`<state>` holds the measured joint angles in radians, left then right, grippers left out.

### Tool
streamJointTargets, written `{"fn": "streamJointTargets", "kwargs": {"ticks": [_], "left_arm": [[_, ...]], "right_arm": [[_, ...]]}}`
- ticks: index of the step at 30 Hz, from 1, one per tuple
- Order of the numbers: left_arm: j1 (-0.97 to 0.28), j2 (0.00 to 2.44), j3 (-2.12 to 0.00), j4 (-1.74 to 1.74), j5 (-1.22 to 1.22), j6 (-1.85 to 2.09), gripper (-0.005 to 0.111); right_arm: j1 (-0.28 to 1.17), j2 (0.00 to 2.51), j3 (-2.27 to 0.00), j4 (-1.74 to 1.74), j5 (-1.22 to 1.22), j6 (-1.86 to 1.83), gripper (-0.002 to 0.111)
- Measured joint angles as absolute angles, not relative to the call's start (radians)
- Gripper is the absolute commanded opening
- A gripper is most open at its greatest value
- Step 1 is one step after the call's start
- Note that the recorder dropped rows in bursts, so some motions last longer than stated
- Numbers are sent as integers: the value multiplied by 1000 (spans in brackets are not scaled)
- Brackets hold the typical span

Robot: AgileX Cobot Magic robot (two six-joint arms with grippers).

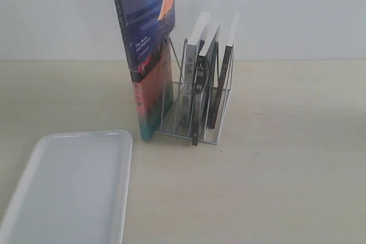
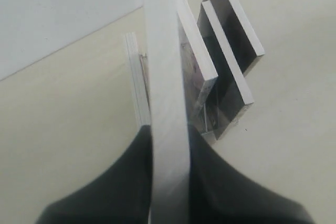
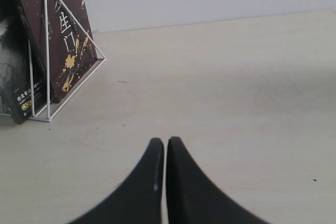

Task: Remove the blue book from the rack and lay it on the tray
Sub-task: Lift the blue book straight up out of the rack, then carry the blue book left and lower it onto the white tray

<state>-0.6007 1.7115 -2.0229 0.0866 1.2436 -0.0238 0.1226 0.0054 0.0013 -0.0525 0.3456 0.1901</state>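
Observation:
The blue book (image 1: 146,21) hangs upright, raised above the left end of the rack (image 1: 177,135), and its top runs out of the exterior view. In the left wrist view my left gripper (image 2: 169,129) is shut on the book's white page edge (image 2: 165,77), one dark finger (image 2: 131,171) on each side. The white tray (image 1: 74,187) lies flat at the near left with nothing on it. My right gripper (image 3: 166,141) is shut on nothing, low over the table beside the rack's wire end (image 3: 48,51). Neither gripper shows in the exterior view.
A thick pink-and-teal book (image 1: 151,101) stands at the rack's left end, right under the raised book. Black-spined books (image 1: 199,84) lean in the other slots. A dark brown book with gold characters (image 3: 58,35) fills the end slot. A pale wall runs behind the table.

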Motion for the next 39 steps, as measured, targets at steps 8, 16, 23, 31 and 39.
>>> {"fn": "streamJointTargets", "kwargs": {"ticks": [8, 16, 23, 31, 39], "left_arm": [[-601, 1647, -2023, 71, 1252, 8, 4], [-601, 1599, -2023, -26, 1254, 74, 4], [-601, 1556, -2023, -56, 1256, 93, 4], [-601, 1493, -1995, -80, 1256, 121, 4], [-601, 1446, -1904, -102, 1256, 208, 4]], "right_arm": [[123, 5, 1, -52, 346, 190, 1], [123, 5, 1, -52, 346, 190, 1], [123, 5, 1, -52, 346, 190, 1], [123, 5, 1, -52, 346, 190, 1], [123, 5, 1, -52, 346, 190, 1]]}}
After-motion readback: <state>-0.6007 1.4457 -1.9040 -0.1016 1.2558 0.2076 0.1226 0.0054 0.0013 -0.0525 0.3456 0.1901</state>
